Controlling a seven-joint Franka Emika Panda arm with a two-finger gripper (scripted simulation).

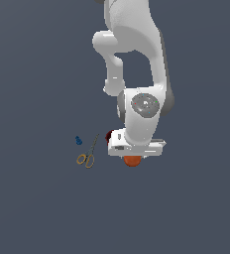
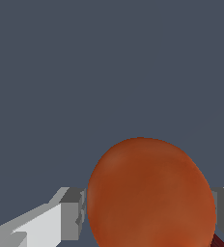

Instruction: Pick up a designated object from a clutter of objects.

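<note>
The designated object, an orange ball [image 2: 150, 193], fills the space between my gripper's [image 2: 150, 214] two grey fingers [image 2: 71, 212], which press against its two sides. In the exterior view only the lower part of the orange ball [image 1: 132, 161] shows, under the white hand of the gripper [image 1: 133, 157]. The dark red mug [image 1: 108, 136] stands right beside the hand on the exterior view's left, mostly hidden by it. A sliver of the mug [image 2: 219, 241] also shows in the wrist view next to the ball.
Yellow-handled scissors [image 1: 88, 155] lie on the grey floor at the exterior view's left of the hand. A tiny blue piece [image 1: 78, 141] sits just beyond them. The white arm [image 1: 137, 54] rises above the hand.
</note>
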